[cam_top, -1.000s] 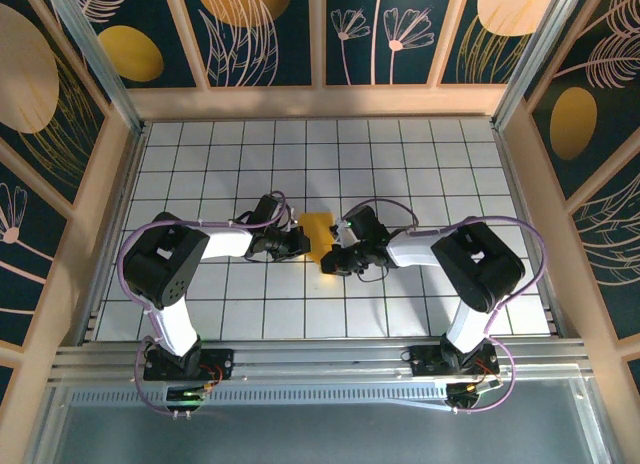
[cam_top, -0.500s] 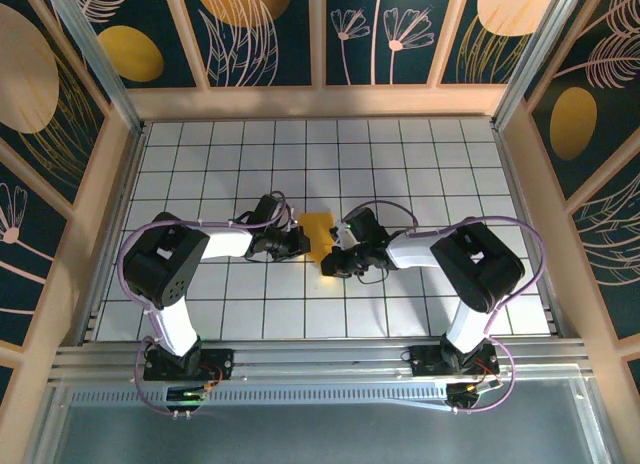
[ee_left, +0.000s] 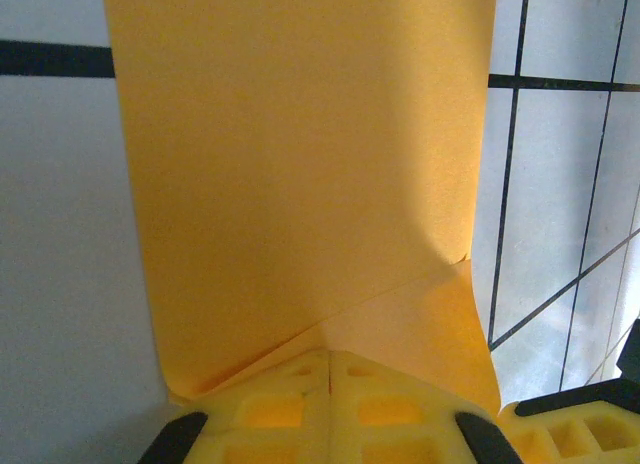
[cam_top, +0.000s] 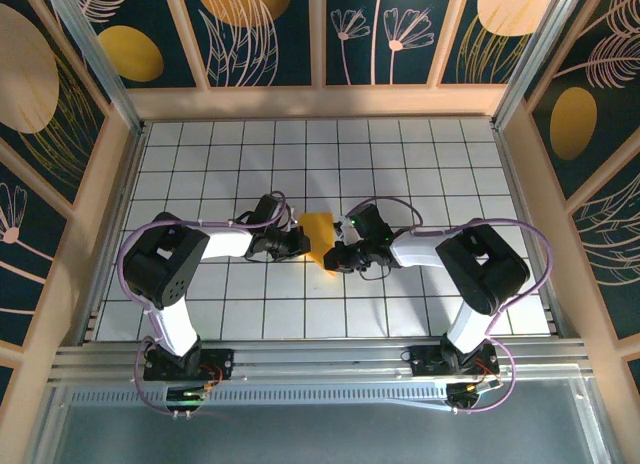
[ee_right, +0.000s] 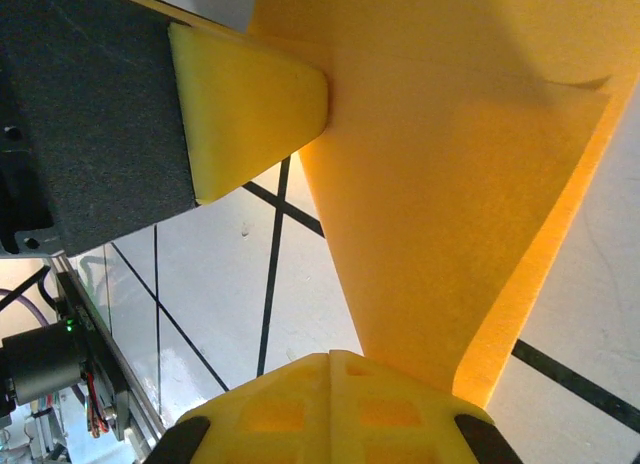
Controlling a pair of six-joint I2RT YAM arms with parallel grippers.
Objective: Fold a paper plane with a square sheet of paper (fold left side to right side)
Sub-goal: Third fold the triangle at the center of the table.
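Mid-fold, the left tool (ee_left: 330, 358) and right tool (ee_right: 330, 358) each clamp the paper (cam_top: 318, 227); next, I judge, its left side must swing right and be creased.

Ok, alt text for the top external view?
The left gripper and right gripper, both shut, hold a small orange-yellow paper between them at the middle of a white tiled table. Dark floral walls surround it.

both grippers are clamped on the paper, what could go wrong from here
1. The left gripper and right gripper both pinch the small paper close together; pulling apart could tear it.
2. A slanted wrinkle runs by the left gripper's pinch, so the fold may set crooked.
3. The grippers sit very close and might collide.
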